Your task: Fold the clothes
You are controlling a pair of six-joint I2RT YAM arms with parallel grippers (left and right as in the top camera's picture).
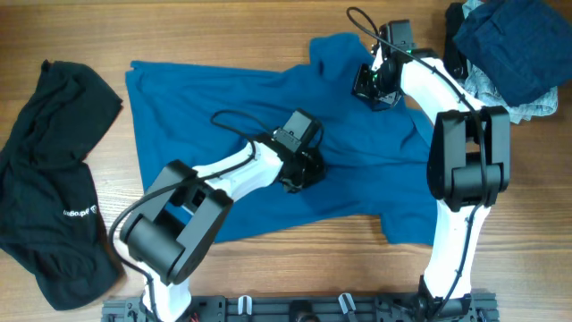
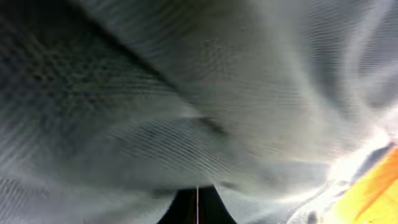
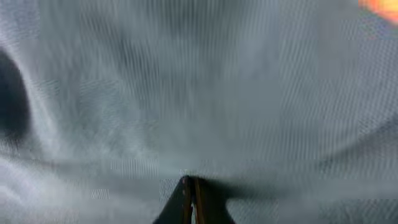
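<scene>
Large teal-blue short-sleeved shirt (image 1: 223, 98) lies spread on the wooden table (image 1: 223, 27); left gripper (image 2: 197, 200) mid-shirt, right gripper (image 3: 189, 190) near its collar, fingers pressed together pinching cloth, probably to drag a fold over

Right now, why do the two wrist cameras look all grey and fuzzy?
Left wrist view: the teal shirt sits too close, so it blurs and looks washed-out grey, with bright glare at the right edge. Right wrist view: the same soft blur, an orange glow top right. Overhead view: sharp and evenly lit.
</scene>
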